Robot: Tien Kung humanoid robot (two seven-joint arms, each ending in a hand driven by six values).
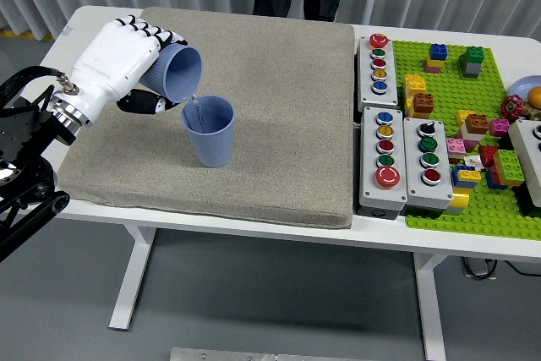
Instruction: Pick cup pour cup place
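A blue cup (176,72) is gripped by the curled fingers of the white left hand (118,61) and tipped on its side, mouth angled down over a second blue cup (209,130) standing upright on the beige mat (270,124).

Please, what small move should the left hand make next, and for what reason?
Probably hold the tilt a moment: the white left hand grips the tilted blue plastic cup, its rim over the upright blue cup on the grey mat, a thin stream falling.
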